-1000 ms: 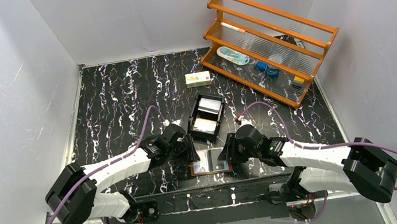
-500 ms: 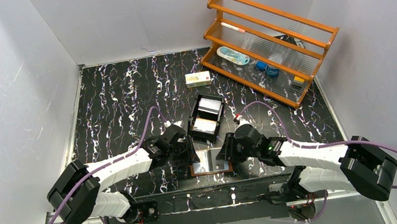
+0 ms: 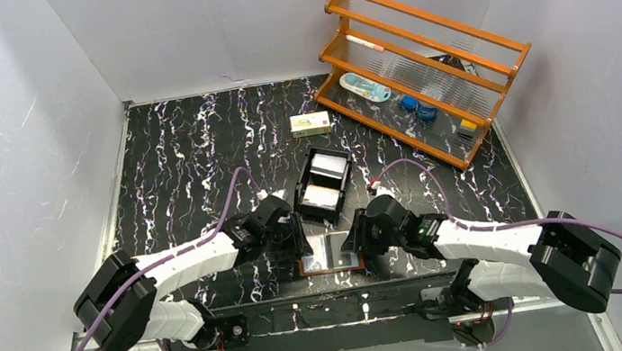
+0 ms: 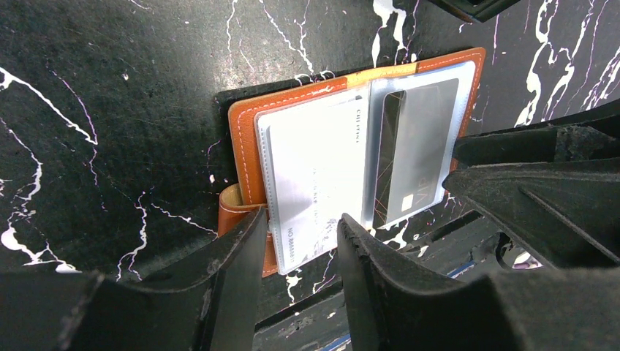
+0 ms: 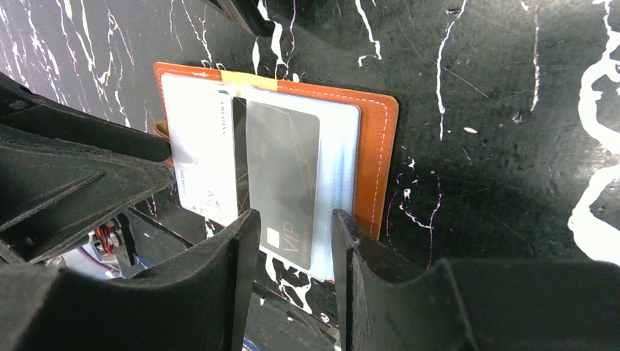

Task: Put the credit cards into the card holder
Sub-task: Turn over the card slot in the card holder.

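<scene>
Both tools are hanging spread: left tool point(image 4: 301, 219) straddling the white card point(image 4: 314, 161), right tool point(image 5: 295, 216) the dark card point(image 5: 281, 161), both lying near-far in the card holder point(image 4: 243, 146).

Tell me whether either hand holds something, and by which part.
Cannot be told: the left hand straddles the near end of the white card, the right hand that of the dark card, both in the card holder.
</scene>
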`<state>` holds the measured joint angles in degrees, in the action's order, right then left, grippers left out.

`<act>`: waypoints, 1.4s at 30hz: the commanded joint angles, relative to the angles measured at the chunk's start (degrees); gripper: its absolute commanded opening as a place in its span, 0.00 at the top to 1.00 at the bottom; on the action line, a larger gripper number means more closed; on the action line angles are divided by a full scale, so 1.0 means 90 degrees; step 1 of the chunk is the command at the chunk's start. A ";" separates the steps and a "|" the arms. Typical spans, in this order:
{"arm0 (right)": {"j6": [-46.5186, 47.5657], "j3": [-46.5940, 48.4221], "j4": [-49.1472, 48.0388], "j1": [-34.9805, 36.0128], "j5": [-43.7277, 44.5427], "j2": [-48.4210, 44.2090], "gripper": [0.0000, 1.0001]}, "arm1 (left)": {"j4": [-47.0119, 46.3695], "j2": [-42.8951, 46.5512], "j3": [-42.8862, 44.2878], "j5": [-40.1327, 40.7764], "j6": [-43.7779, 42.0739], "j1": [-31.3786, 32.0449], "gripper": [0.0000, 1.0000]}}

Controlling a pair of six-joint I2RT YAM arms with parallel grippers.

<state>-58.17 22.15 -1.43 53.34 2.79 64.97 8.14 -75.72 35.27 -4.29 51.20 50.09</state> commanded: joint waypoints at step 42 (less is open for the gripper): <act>-0.0392 0.0205 -0.2602 0.0020 -0.1374 0.0550 0.50 | 0.0184 0.0402 0.0057 -0.0026 0.0199 -0.0016 0.59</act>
<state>-59.88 22.46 -16.99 53.34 -6.46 68.71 6.59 -75.90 34.35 -5.13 52.49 50.09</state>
